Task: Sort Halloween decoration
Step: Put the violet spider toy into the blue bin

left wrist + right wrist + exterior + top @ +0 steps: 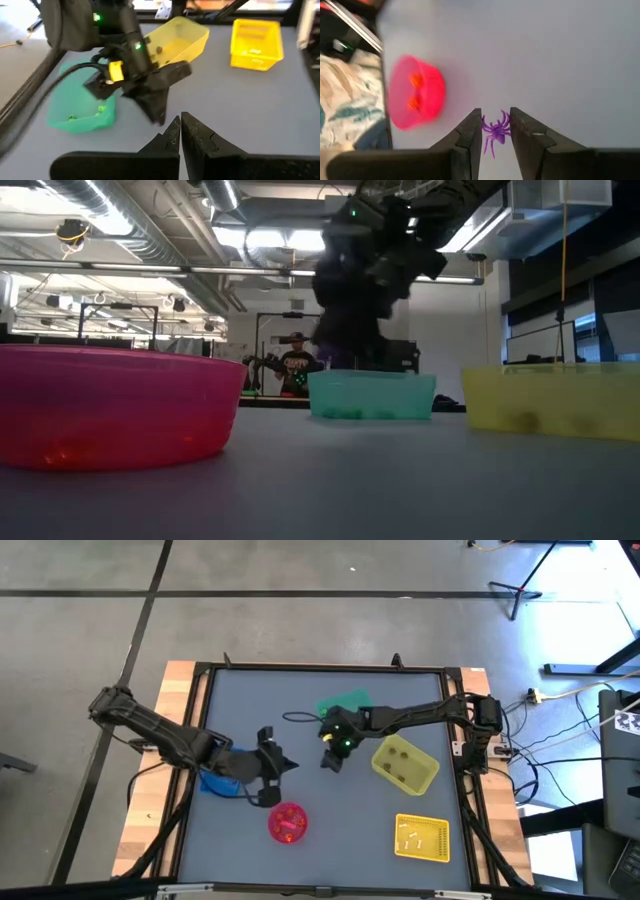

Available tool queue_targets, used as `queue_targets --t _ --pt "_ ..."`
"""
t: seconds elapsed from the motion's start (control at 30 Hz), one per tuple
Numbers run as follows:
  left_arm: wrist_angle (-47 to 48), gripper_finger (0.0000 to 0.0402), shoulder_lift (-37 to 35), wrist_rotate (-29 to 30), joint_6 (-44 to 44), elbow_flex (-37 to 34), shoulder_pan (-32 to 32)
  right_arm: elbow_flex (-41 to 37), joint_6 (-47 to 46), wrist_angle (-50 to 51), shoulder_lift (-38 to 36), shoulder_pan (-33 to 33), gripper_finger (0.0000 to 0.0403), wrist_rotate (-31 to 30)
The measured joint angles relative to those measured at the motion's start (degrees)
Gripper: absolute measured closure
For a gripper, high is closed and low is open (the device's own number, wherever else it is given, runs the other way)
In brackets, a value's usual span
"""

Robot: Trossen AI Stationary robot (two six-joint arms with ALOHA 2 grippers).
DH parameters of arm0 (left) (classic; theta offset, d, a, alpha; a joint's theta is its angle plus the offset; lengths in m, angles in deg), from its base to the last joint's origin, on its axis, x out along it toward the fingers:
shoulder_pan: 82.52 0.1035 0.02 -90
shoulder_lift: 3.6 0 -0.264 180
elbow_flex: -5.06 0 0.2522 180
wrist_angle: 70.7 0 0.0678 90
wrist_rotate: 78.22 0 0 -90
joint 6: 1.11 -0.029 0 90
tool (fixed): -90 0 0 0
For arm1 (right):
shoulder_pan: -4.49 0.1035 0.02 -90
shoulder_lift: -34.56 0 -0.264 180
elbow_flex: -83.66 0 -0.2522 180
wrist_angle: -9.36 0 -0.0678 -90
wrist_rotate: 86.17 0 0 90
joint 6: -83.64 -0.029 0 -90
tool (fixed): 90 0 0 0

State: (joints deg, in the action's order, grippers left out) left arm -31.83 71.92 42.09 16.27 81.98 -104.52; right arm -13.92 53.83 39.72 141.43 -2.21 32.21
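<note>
Starting at the left of the table, my left gripper (283, 766) hangs high over the table, short of the pink round bowl (288, 823), fingers pressed together on nothing, with a blue bin (214, 783) mostly hidden under that arm. The bowl holds at least two orange trinkets (413, 92), as my right wrist view shows them.

Moving toward the middle, my right gripper (493, 131) sits over bare table between the green bin (345, 702) and the pink bowl. Its fingers are part-closed, pinching a purple spider (495, 130), the one trinket I have in hand. The spider hangs between the two fingertips, its body in the gap and its legs splaying out to both sides; its long axis seems to run along the fingers rather than across them. So the thing I am sorting is already in my right fingers, and my left arm is only standing by.

What the coming move turns on, I judge, is which container lies where from this grip: the pink bowl is ahead of my right fingers and off to one side, while the green bin is behind the wrist.

Farther right stand a yellow bin (405, 763) and a yellow basket (422, 837). That makes five containers. The green bin holds at least two small green pieces (101, 108); the rest I cannot count.
</note>
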Motion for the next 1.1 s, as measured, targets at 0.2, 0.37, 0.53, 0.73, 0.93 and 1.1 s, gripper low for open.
queue_targets --t 0.2,0.37,0.53,0.73,0.93,1.1 --pt "0.19 0.04 -6.4 -1.25 0.0 0.0 -2.97 0.02 -1.71 -14.97 -0.02 1.07 0.0306 -1.22" --pt "1.11 0.04 -12.93 -1.3 -0.02 0.0 -5.82 0.04 -1.89 -26.75 -0.11 2.67 0.0306 -5.75" --pt "7.43 0.04 -20.9 -0.75 -0.12 0.0 -8.26 0.04 -1.91 -34.07 -0.11 4.22 0.0306 -9.9" --pt "11.77 0.04 -29.13 5.64 -9.35 -2.39 -10.56 1.16 -1.92 -40.4 0.34 5.25 0.0306 -16.91" --pt "3.86 0.04 -39.04 8.59 -14.78 -14.85 -9.52 11.9 -1.15 -39.11 6.16 6.0 0.0306 -16.01" --pt "-1.99 0.04 -49.57 8.58 -15.02 -24.85 -8.5 24.13 1.89 -34.39 14.25 6.03 0.0306 -15.74"
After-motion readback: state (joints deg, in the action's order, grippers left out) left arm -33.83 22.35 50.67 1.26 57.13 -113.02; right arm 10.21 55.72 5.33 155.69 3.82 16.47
